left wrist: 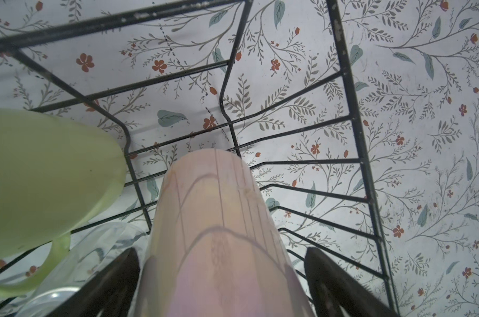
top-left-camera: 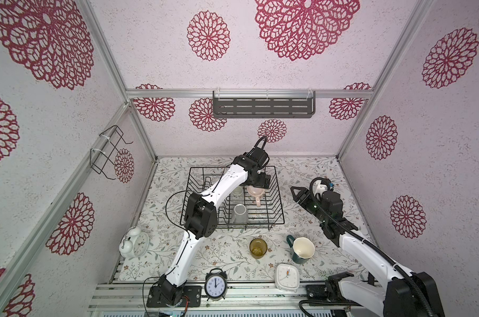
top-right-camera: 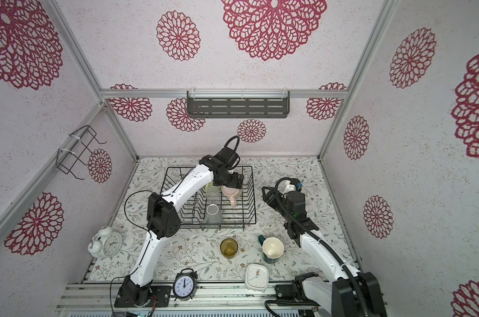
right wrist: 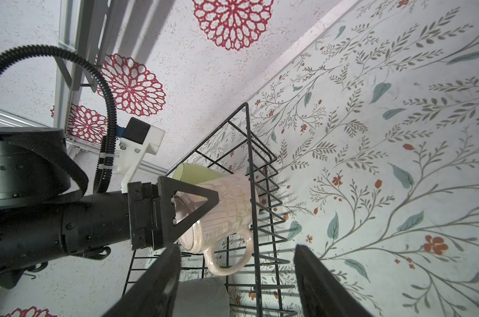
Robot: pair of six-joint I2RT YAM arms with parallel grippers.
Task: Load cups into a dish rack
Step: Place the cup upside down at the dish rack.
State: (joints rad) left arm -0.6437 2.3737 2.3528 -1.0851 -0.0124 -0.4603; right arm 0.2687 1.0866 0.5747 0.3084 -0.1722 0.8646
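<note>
The black wire dish rack (top-left-camera: 280, 197) (top-right-camera: 253, 192) holds a pink mug (top-left-camera: 256, 192) (left wrist: 213, 219) (right wrist: 227, 203) upside down, a yellow-green mug (left wrist: 46, 175) (right wrist: 194, 171), a clear glass (top-left-camera: 237, 192) (left wrist: 103, 247) and a grey mug (top-left-camera: 240, 214) (right wrist: 202, 296). My left gripper (left wrist: 222, 251) reaches down into the rack, open, its jaws straddling the pink mug with a gap on one side. My right gripper (top-left-camera: 293, 189) (right wrist: 237, 247) hovers open and empty just right of the rack. An amber tumbler (top-left-camera: 258, 247) and a dark teal mug (top-left-camera: 301, 249) stand on the mat in front.
Three alarm clocks stand near the front: white twin-bell (top-left-camera: 134, 243), black (top-left-camera: 215, 285), white square (top-left-camera: 287, 275). A small wire holder (top-left-camera: 109, 153) hangs on the left wall and a slotted shelf (top-left-camera: 263, 105) on the back wall.
</note>
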